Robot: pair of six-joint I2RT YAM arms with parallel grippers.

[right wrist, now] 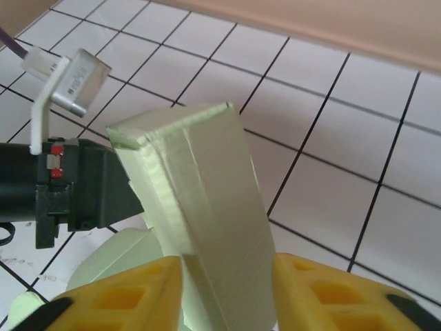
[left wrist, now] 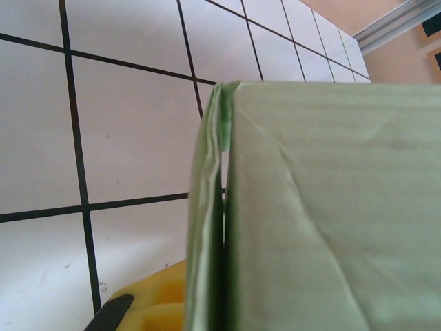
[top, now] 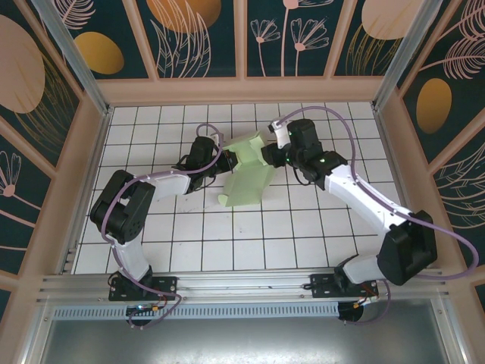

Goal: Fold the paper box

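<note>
The paper box (top: 244, 178) sits a little beyond the middle of the tiled counter (top: 303, 243), half formed. In the top view its long axis runs roughly near to far, with the near end leaning slightly left. The near part lies low on the tiles, and the far part stands up in raised panels.

The two arms meet it from opposite sides at that far part. The left claw (top: 220, 158) comes in from the left and the right claw (top: 267, 155) from the right, so the card lies straight between them and neither is clearly the nearer.

The left claw is clenched. In its wrist view a doubled edge of the card runs up from between the fingers, with one yellow pad (left wrist: 155, 300) tight beside it. I judge that it is pinching that fold.

In the right wrist view an upright panel rises out of the gap between the two yellow fingers (right wrist: 331, 296), and the fingers are part open, so the claw is not yet grasping that wall. The panel tilts away towards the left arm's wrist (right wrist: 69, 186), just beyond it.

The next fold probably turns on the left claw's hold. The low near end is the part neither claw holds.
</note>
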